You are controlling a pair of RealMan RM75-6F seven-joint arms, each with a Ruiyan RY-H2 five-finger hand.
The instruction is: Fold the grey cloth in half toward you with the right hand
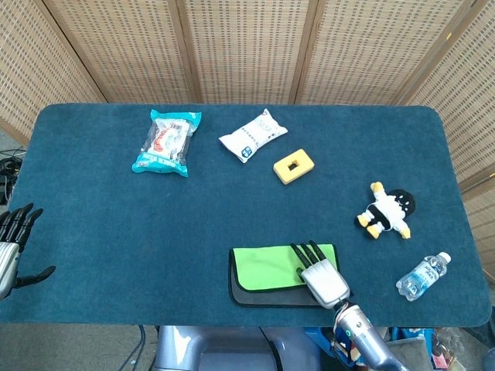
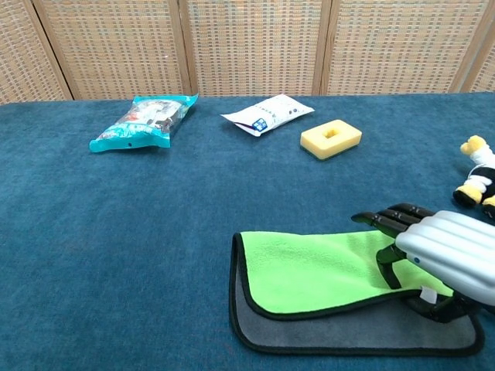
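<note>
— Two hands in view?

— Yes. The right hand lies low over the grey cloth at the near edge of the table, right of centre. The left hand sits far off at the table's left edge, fingers apart, holding nothing.

— And the cloth?

— Folded over on itself. Its bright green underside faces up and covers most of it; a grey strip with a dark border shows along the near side and at the left end in the chest view.

— Is the right hand gripping it?

— Its fingers stretch forward over the right end of the green flap, and a dark index finger curls down onto the flap beneath them. Whether the fabric is actually pinched between them, I cannot tell; the palm hides that spot.

— What else is on the table?

— At the far side, a teal snack bag, a white packet and a yellow block with a square hole. To the right, a black-and-white plush toy, and nearer the front edge a small water bottle lying on its side, well apart from the cloth.
</note>
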